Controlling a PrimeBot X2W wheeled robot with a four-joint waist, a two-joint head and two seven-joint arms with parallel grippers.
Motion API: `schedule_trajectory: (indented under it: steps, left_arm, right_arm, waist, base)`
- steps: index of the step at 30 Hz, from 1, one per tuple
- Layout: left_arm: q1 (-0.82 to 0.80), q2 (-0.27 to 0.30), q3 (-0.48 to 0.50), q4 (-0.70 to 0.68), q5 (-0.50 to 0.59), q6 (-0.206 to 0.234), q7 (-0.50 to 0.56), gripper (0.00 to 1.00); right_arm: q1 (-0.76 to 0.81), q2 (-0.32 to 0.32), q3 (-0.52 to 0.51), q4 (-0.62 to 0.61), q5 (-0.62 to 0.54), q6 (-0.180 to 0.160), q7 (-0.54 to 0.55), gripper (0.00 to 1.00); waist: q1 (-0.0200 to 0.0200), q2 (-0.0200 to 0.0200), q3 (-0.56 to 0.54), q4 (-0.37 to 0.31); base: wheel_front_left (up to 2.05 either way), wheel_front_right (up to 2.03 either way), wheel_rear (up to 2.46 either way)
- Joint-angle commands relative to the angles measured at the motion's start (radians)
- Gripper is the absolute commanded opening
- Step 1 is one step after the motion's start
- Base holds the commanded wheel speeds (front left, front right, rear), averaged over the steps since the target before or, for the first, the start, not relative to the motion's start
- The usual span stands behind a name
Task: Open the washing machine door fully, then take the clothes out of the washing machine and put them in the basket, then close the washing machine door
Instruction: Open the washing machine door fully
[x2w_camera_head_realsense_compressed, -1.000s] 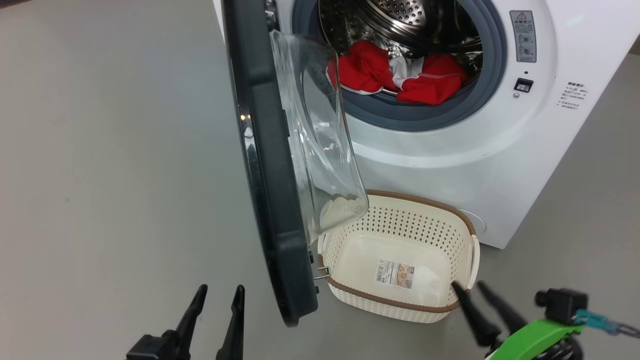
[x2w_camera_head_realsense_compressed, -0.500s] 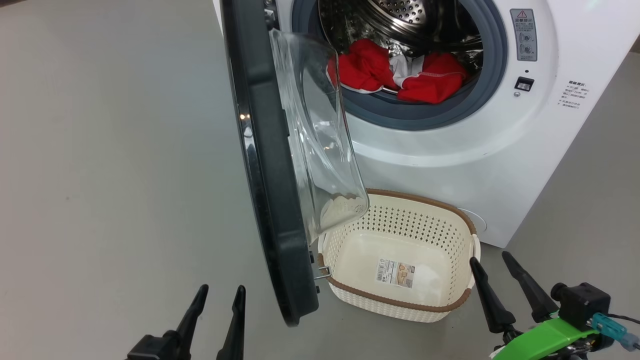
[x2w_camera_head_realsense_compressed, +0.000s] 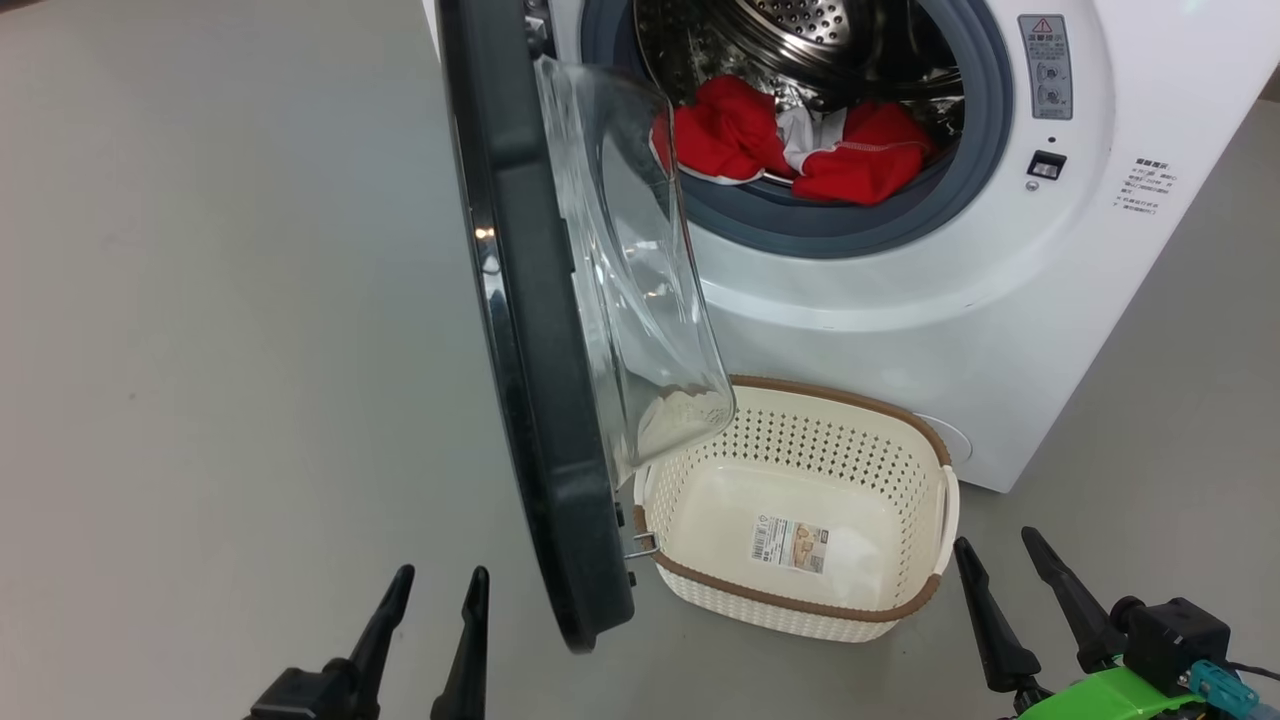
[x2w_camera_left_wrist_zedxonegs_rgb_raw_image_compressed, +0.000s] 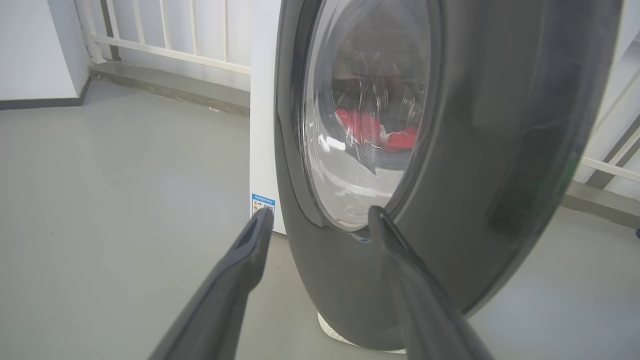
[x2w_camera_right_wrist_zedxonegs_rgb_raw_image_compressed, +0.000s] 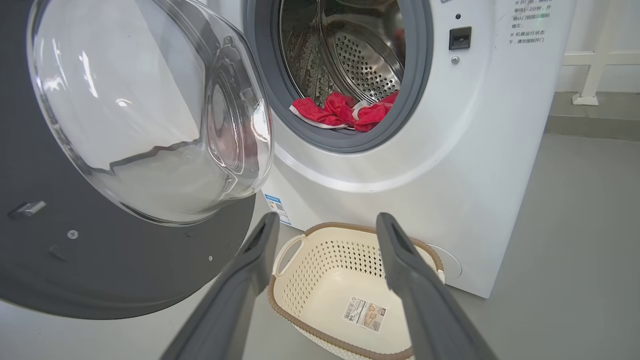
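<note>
Washing machine door (x2w_camera_head_realsense_compressed: 530, 330), round with a wide glossy black rim and a bulging clear glass bowl (x2w_camera_head_realsense_compressed: 640, 280), stands swung open in the head view, edge-on from 12 to 6 o'clock. Its bowl overhangs the 9 o'clock end of a small cream-white perforated plastic basket (x2w_camera_head_realsense_compressed: 800, 440) with a brown woven-look rim. The basket sits empty on the grey floor (x2w_camera_head_realsense_compressed: 200, 300) at 5 o'clock, just in front of the big white front-loading washing machine (x2w_camera_head_realsense_compressed: 900, 300). Bright red clothes (x2w_camera_head_realsense_compressed: 790, 145) with white trim lie at the drum's mouth at 1 o'clock, resting on the grey rubber gasket (x2w_camera_head_realsense_compressed: 800, 235). The left gripper (x2w_camera_head_realsense_compressed: 442, 572) is at 7 o'clock, its two dark fingers apart and empty, near the door's lower edge. The right gripper (x2w_camera_head_realsense_compressed: 996, 538) is at 4 o'clock, fingers likewise spread on nothing, just beside the basket's 3 o'clock handle. In the left wrist view the washing machine door (x2w_camera_left_wrist_zedxonegs_rgb_raw_image_compressed: 500, 125) shows its outer face from 12 to 5 o'clock, and the clothes (x2w_camera_left_wrist_zedxonegs_rgb_raw_image_compressed: 370, 132) show red through the glass. The left gripper (x2w_camera_left_wrist_zedxonegs_rgb_raw_image_compressed: 321, 212) points at the door's lower rim with its jaws wide; whether it touches I cannot tell. A small blue label (x2w_camera_left_wrist_zedxonegs_rgb_raw_image_compressed: 263, 204) sits on the machine's white side. In the right wrist view the glass bowl (x2w_camera_right_wrist_zedxonegs_rgb_raw_image_compressed: 150, 110) bulges at 10 o'clock. The clothes (x2w_camera_right_wrist_zedxonegs_rgb_raw_image_compressed: 340, 110) lie in the perforated steel drum (x2w_camera_right_wrist_zedxonegs_rgb_raw_image_compressed: 365, 55) at 12 o'clock. The basket (x2w_camera_right_wrist_zedxonegs_rgb_raw_image_compressed: 320, 260) is at 6 o'clock with a paper label (x2w_camera_right_wrist_zedxonegs_rgb_raw_image_compressed: 365, 314) on its base, seen between the parted fingers of the right gripper (x2w_camera_right_wrist_zedxonegs_rgb_raw_image_compressed: 327, 216).
</note>
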Motion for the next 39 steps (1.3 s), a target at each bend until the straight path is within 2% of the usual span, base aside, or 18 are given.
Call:
schedule_trajectory:
  steps: [1,16,17,18,19,20,21,25,31,39]
  left_arm:
    - [-0.009,0.009,0.036,-0.026,0.009,0.005,-0.012,1.0]
    - [-0.013,0.009,0.036,-0.027,0.006,0.005,-0.012,1.0]
    - [-0.013,0.009,0.037,-0.028,0.005,0.005,-0.012,0.97]
    - [-0.013,0.009,0.038,-0.029,0.003,0.005,-0.012,0.49]
    - [-0.013,0.009,0.039,-0.03,0.001,0.005,-0.012,0.31]
    - [-0.014,0.009,0.043,-0.035,-0.001,0.006,-0.012,0.03]
    - [-0.016,0.009,0.047,-0.042,-0.007,0.006,-0.012,0.0]
    - [-0.029,0.009,0.074,-0.1,-0.029,0.01,-0.012,0.0]
    - [-0.073,0.009,0.103,-0.281,-0.042,0.015,-0.012,0.0]
    - [-0.1,0.009,0.0,-0.444,-0.037,-0.008,-0.012,0.0]
  right_arm:
    - [-0.002,-0.009,0.019,-0.023,-0.012,0.008,-0.009,1.0]
    - [-0.004,-0.007,0.016,-0.03,-0.02,0.008,-0.009,1.0]
    - [-0.004,-0.007,0.016,-0.031,-0.02,0.008,-0.009,1.0]
    - [-0.004,-0.007,0.016,-0.031,-0.02,0.008,-0.009,1.0]
    - [-0.005,-0.007,0.017,-0.031,-0.019,0.008,-0.009,1.0]
    - [-0.005,-0.007,0.017,-0.031,-0.02,0.008,-0.009,1.0]
    - [-0.004,-0.006,0.018,-0.031,-0.02,0.008,-0.009,1.0]
    - [-0.004,-0.004,0.017,-0.032,-0.02,0.008,-0.009,1.0]
    - [-0.005,-0.004,0.018,-0.035,-0.021,0.008,-0.009,1.0]
    - [-0.008,-0.005,0.023,-0.039,-0.022,0.008,-0.009,1.0]
  waist:
    - [0.0,0.0,0.001,-0.001]
    - [0.0,0.0,0.002,0.0]
    - [0.0,0.0,0.002,0.0]
    - [0.0,0.0,0.002,0.0]
    - [0.0,0.0,0.002,-0.001]
    - [0.0,0.0,0.001,-0.001]
    - [0.0,0.0,0.001,-0.002]
    - [0.0,0.0,0.0,-0.003]
    - [0.0,0.0,0.002,-0.006]
    - [0.0,0.0,0.004,-0.018]
  base:
    - [0.0,0.0,0.0]
    - [0.0,0.0,0.0]
    - [0.0,0.0,0.0]
    - [0.0,0.0,0.0]
    - [0.0,0.0,0.0]
    - [0.0,0.0,0.0]
    - [0.0,0.0,0.0]
    - [0.0,0.0,0.0]
    - [0.0,0.0,0.0]
    - [0.0,0.0,0.0]
